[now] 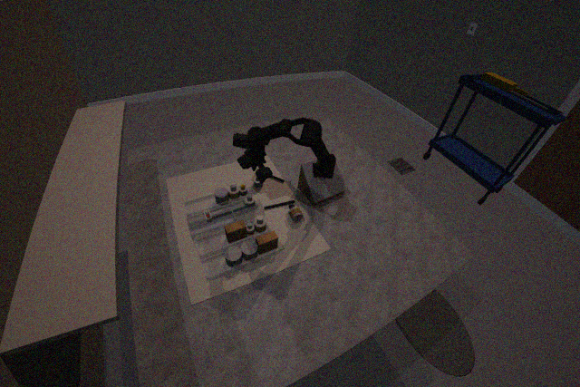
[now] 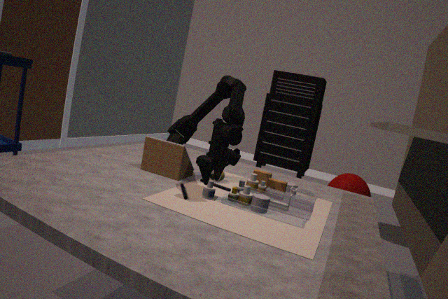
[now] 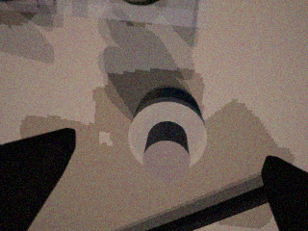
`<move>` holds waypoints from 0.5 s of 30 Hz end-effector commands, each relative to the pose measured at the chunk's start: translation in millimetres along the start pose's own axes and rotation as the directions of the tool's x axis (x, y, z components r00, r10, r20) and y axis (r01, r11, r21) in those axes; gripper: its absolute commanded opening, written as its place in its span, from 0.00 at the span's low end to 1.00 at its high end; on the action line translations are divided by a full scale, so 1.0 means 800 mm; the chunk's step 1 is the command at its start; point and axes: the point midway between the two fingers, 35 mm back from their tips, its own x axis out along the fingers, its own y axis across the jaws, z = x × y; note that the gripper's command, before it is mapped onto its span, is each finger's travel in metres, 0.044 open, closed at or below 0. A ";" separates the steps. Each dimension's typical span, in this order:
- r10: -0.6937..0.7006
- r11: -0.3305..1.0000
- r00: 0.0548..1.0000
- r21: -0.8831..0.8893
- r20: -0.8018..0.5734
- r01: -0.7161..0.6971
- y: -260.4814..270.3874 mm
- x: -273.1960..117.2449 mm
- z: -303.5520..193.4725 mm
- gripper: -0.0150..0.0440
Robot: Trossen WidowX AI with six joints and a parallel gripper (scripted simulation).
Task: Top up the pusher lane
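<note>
The cart (image 1: 482, 168) (image 2: 22, 107) is showing blue colour. The ball (image 2: 349, 184) is looking red. The arm (image 1: 313, 131) (image 2: 235, 103) is appearing all black.

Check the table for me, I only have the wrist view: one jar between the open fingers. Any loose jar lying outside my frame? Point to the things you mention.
Observer: Yes, a brown-banded jar (image 1: 294, 213) (image 2: 221, 176) lies on its side.

Operator: I see one black rod. Is that all?

Observer: No, the top view shows two black rods (image 1: 279, 205) (image 2: 221, 187).

Operator: Any boxes among the lanes?

Observer: Two orange-brown boxes (image 1: 236, 231) (image 2: 277, 184) stand there.
</note>
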 end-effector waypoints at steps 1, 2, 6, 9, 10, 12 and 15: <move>0.010 1.000 1.000 0.011 -0.004 -0.010 0.001 0.009 -0.003 1.00; 0.010 1.000 1.000 0.011 -0.004 -0.010 0.001 0.011 -0.003 1.00; 0.010 1.000 1.000 0.011 -0.004 -0.010 0.001 0.020 -0.003 1.00; 0.010 1.000 1.000 0.011 -0.004 -0.010 0.001 0.026 -0.003 1.00; 0.010 1.000 1.000 0.011 -0.004 -0.010 0.001 0.027 -0.003 1.00; 0.011 1.000 1.000 0.011 -0.004 -0.011 0.001 0.031 -0.003 1.00; 0.011 1.000 1.000 0.011 -0.004 -0.011 0.001 0.037 -0.003 1.00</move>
